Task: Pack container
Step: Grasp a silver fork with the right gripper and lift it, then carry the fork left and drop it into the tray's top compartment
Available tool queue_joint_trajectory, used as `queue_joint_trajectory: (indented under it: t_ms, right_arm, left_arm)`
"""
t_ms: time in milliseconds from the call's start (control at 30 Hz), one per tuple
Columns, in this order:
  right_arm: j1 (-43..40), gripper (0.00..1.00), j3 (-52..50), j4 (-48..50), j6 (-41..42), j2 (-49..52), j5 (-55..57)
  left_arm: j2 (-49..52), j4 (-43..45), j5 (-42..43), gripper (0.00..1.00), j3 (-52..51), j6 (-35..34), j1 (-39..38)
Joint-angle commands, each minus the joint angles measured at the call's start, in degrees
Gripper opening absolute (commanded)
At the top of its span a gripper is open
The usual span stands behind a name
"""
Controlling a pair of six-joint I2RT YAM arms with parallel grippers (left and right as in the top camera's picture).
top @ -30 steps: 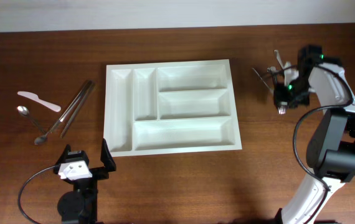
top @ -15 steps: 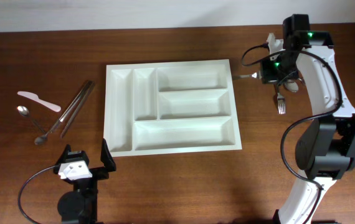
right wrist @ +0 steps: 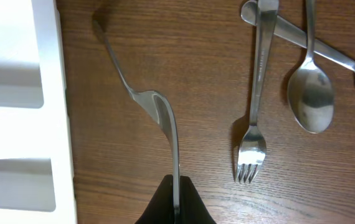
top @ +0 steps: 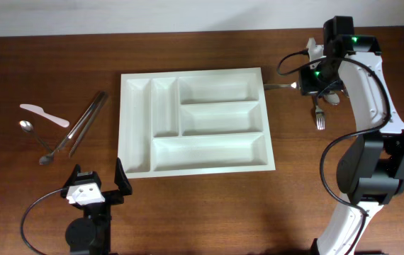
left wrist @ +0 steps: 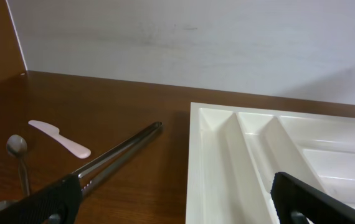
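The container [top: 267, 145] is a large white cutlery tray with several compartments, lying mid-table; its compartments look empty. My right gripper [top: 303, 85] hovers just right of its far right corner, shut on a thin metal piece of cutlery [top: 280, 86] seen edge-on, whose free end points at the tray's edge [right wrist: 48, 93]. In the right wrist view that piece [right wrist: 165, 118] runs up from the closed fingertips [right wrist: 176, 186]. My left gripper [top: 98, 181] rests near the table's front left, open and holding nothing, with the tray's left rim [left wrist: 193, 162] ahead between its fingers.
A fork [right wrist: 255, 93] and two spoons [right wrist: 311, 93] lie on the wood right of the tray, below my right gripper. Left of the tray lie metal tongs [top: 83, 124], a white plastic knife [top: 44, 115] and a spoon [top: 35, 140].
My right gripper has risen from the cutlery pile with one metal piece and swung toward the tray's far right corner. The left arm has not moved.
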Motion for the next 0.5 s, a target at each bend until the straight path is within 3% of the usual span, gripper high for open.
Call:
queue_joint_trajectory:
  t_ms: [0, 467]
  right_arm:
    - [-1.0, 0.04, 2.0, 0.5, 0.9, -0.4, 1.5]
    - [-3.6, 0.04, 9.1, 0.4, 1.9, -0.4, 1.3]
  left_arm:
    - [-0.5, -0.1, 0.6, 0.99, -0.3, 1.1, -0.2]
    - [-0.5, -0.1, 0.6, 0.99, -0.3, 1.1, -0.2]
